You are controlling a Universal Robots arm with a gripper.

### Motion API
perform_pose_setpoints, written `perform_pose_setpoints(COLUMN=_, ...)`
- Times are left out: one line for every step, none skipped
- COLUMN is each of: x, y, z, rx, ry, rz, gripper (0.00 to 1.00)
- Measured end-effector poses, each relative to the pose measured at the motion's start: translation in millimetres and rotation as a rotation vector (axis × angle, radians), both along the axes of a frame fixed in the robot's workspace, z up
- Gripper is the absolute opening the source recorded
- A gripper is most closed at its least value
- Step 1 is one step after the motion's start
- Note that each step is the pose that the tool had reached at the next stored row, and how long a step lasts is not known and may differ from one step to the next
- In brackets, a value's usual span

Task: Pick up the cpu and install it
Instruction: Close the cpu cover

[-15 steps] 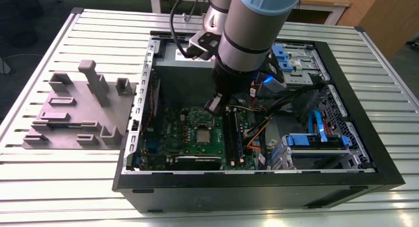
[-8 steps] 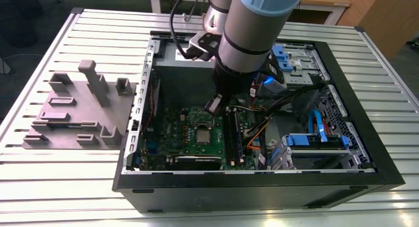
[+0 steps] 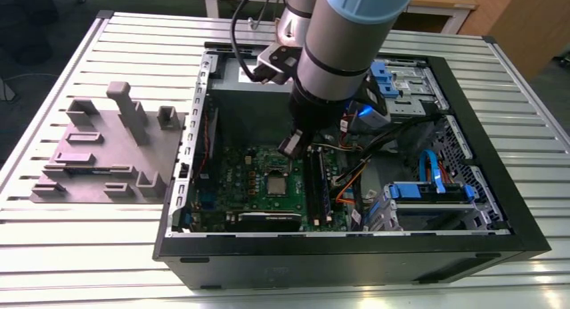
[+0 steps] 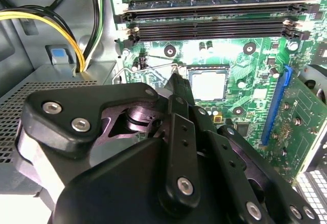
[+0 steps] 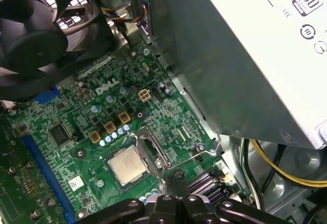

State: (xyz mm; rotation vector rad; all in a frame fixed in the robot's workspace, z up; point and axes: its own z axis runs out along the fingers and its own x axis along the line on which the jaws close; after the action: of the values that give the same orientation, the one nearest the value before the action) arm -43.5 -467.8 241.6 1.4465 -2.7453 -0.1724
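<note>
Slatted metal table (image 3: 107,255), open computer case (image 3: 356,255), gripper (image 5: 176,179) closed and empty just above the socket, cpu (image 5: 126,164) seated.

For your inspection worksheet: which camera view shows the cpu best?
The first wrist view: the cpu lies unobstructed in its socket, its silver top fully visible. The second wrist view shows it washed out by glare beyond the gripper. The exterior view shows it small, on the motherboard.

Silver-grey cpu (image 5: 126,163); green motherboard (image 5: 76,132); black pincer (image 4: 176,83).
</note>
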Motion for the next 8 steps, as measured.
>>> perform_pose_setpoints(x=0.0, y=-0.3, z=0.0, rx=-0.0001, ry=0.0000, rz=0.000, gripper=0.10)
perform_pose_setpoints(x=0.0, y=-0.7, z=0.0, rx=0.0000, ry=0.0000, rz=0.000, gripper=0.10)
perform_pose_setpoints(x=0.0, y=-1.1, z=0.0, rx=0.0000, ry=0.0000, rz=0.000, gripper=0.10)
perform_pose_setpoints(x=0.0, y=-1.5, z=0.0, rx=0.0000, ry=0.0000, rz=0.000, gripper=0.10)
perform_pose_setpoints(x=0.0, y=-1.9, z=0.0, rx=0.0000, ry=0.0000, rz=0.000, gripper=0.10)
perform_pose_setpoints(x=0.0, y=-2.3, z=0.0, rx=0.0000, ry=0.0000, rz=0.000, gripper=0.10)
perform_pose_setpoints(x=0.0, y=-2.6, z=0.0, rx=0.0000, ry=0.0000, rz=0.000, gripper=0.10)
perform_pose_setpoints(x=0.0, y=-3.0, z=0.0, rx=0.0000, ry=0.0000, rz=0.000, gripper=0.10)
